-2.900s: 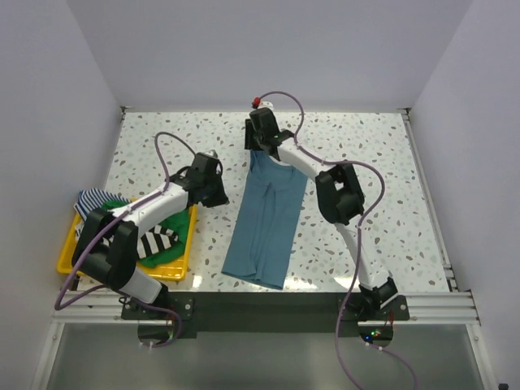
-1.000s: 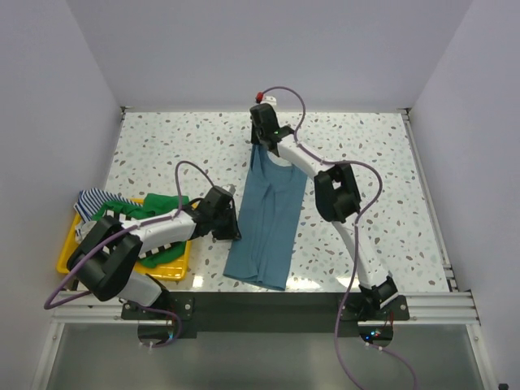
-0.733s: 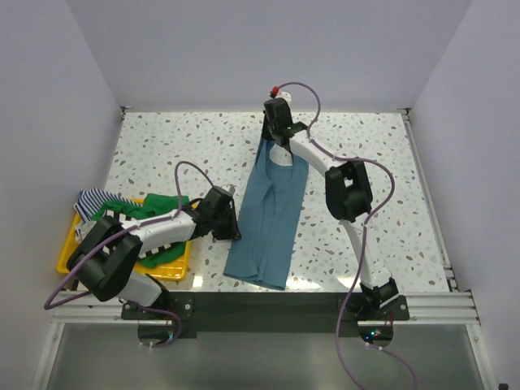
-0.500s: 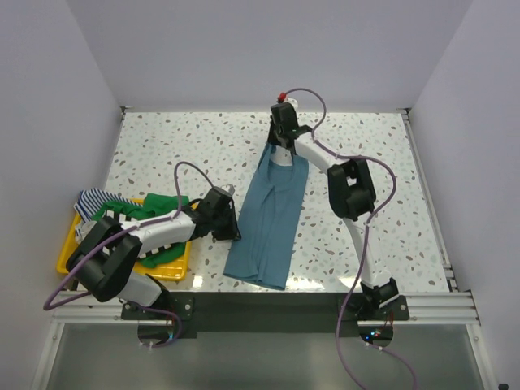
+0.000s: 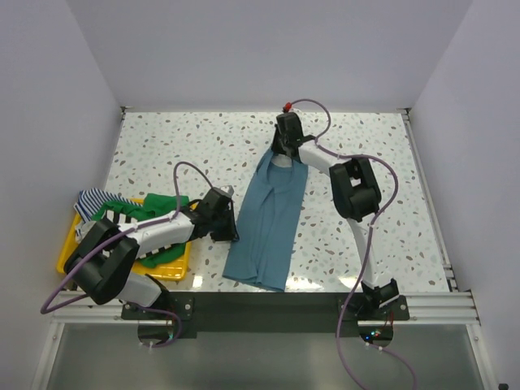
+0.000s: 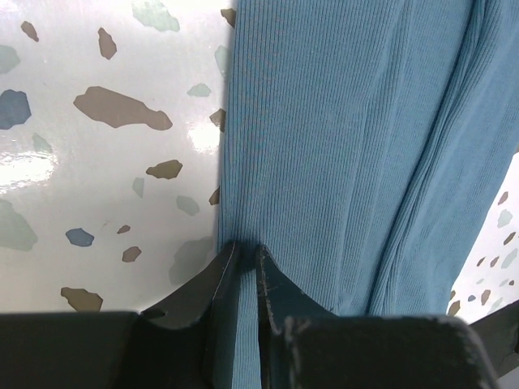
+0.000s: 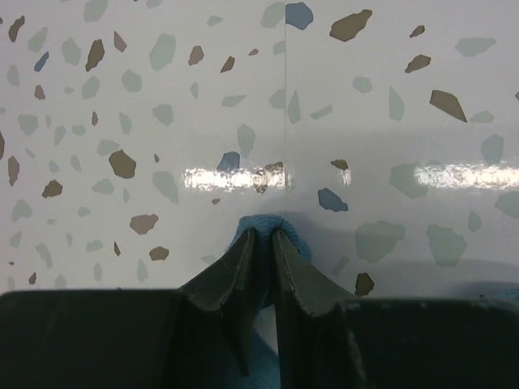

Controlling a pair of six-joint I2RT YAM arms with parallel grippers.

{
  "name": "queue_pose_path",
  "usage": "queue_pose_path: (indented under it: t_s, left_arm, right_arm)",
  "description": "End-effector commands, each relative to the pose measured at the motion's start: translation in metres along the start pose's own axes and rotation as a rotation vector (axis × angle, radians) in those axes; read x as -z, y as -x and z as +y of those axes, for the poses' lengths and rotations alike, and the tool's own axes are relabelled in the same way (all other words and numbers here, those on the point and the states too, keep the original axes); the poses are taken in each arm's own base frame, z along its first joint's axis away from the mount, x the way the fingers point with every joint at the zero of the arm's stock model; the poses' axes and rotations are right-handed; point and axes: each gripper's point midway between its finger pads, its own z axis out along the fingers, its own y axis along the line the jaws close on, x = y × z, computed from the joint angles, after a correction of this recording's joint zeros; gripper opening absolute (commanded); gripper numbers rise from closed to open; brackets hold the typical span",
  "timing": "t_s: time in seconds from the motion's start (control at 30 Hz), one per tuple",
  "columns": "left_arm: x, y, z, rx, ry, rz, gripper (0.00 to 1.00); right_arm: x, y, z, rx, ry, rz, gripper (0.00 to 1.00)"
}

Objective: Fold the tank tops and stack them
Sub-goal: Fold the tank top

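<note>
You've got one tank top (image 5: 268,219) flat on the table (image 5: 162,146), mid-width, running from the near edge toward the far side and drifting right as it goes back. Left gripper (image 5: 229,231) is at its left edge, about halfway along, cloth edge between the fingers. Right gripper (image 5: 284,154) is at its far end, cloth between the tips. Tray (image 5: 69,262) sits left of it, by the near-left corner. Pile of tank tops (image 5: 142,215) lies in the tray, spilling over its far rim.
</note>
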Motion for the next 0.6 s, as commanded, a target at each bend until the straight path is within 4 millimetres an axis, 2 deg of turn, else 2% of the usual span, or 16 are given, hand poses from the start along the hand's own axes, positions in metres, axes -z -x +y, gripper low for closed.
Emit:
queue_pose_path:
  t_s: [0.0, 0.03, 0.17, 0.3, 0.4, 0.57]
  left_arm:
    - [0.005, -0.008, 0.009, -0.036, 0.031, 0.023, 0.19]
    - [0.004, -0.009, 0.008, -0.041, 0.026, 0.023, 0.19]
    - [0.007, -0.011, 0.006, -0.056, 0.011, 0.025, 0.19]
    - [0.006, -0.017, 0.001, -0.082, -0.003, 0.040, 0.22]
    - [0.004, -0.023, -0.003, -0.088, -0.015, 0.051, 0.22]
    - [0.000, -0.028, -0.005, -0.089, -0.025, 0.063, 0.22]
  right_arm:
    - [0.035, 0.051, 0.022, -0.040, 0.089, -0.121, 0.19]
    - [0.034, 0.044, 0.018, -0.040, 0.081, -0.114, 0.21]
    - [0.037, 0.043, 0.010, -0.043, 0.060, -0.117, 0.30]
    - [0.048, 0.055, 0.018, -0.043, 0.087, -0.138, 0.52]
    - [0.056, 0.065, 0.022, -0.035, 0.095, -0.151, 0.63]
    - [0.079, 0.081, 0.030, -0.017, 0.121, -0.168, 0.75]
